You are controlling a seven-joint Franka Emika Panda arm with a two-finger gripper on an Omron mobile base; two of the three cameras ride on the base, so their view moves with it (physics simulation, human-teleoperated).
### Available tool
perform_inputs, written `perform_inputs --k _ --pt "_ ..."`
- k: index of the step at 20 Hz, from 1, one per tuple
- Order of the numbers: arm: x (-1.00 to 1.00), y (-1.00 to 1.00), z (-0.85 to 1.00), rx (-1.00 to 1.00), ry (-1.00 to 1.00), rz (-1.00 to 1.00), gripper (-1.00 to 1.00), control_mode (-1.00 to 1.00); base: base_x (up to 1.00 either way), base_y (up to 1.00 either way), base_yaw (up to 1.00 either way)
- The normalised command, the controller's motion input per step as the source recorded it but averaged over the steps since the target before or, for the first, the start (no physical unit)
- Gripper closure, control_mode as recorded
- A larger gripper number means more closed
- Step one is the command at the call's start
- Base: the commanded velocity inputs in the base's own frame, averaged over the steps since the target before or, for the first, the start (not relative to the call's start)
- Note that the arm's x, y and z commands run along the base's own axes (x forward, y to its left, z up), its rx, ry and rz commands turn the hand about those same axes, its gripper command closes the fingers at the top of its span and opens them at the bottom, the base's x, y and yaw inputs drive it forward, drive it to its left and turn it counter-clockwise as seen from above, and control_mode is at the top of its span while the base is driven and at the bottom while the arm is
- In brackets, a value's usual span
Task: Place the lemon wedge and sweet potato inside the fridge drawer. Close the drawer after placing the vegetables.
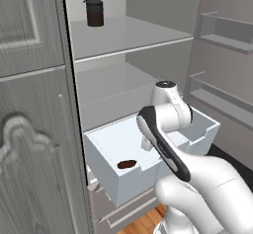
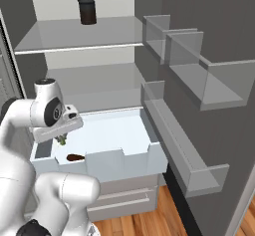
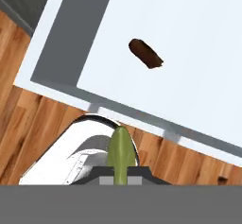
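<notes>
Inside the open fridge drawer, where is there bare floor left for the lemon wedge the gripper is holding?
The fridge drawer is nearly all bare: its whole right side and back are free. The sweet potato lies near the front left corner. The gripper, shut on the lemon wedge, hangs above that left end.

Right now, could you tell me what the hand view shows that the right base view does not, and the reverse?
The hand view alone shows the yellow-green lemon wedge up close, pinched in the shut gripper, above wooden floor beyond the drawer's front edge. The right base view alone shows the dark jar on the upper shelf, the door bins, and the lower drawer fronts. Both show the pale fridge drawer pulled open with the brown sweet potato lying on its floor.
</notes>
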Motion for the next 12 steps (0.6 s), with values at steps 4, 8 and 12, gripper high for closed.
perform_inputs --k 4,8,12 --pt "0.71 0.03 -0.58 0.00 0.00 0.00 1.00 -1.00 0.00 0.00 0.00" --pt "0.65 0.00 -0.52 0.00 0.00 0.00 1.00 -1.00 0.00 0.00 0.00" --pt "0.55 0.01 -0.49 0.00 0.00 0.00 1.00 -1.00 0.00 0.00 0.00"
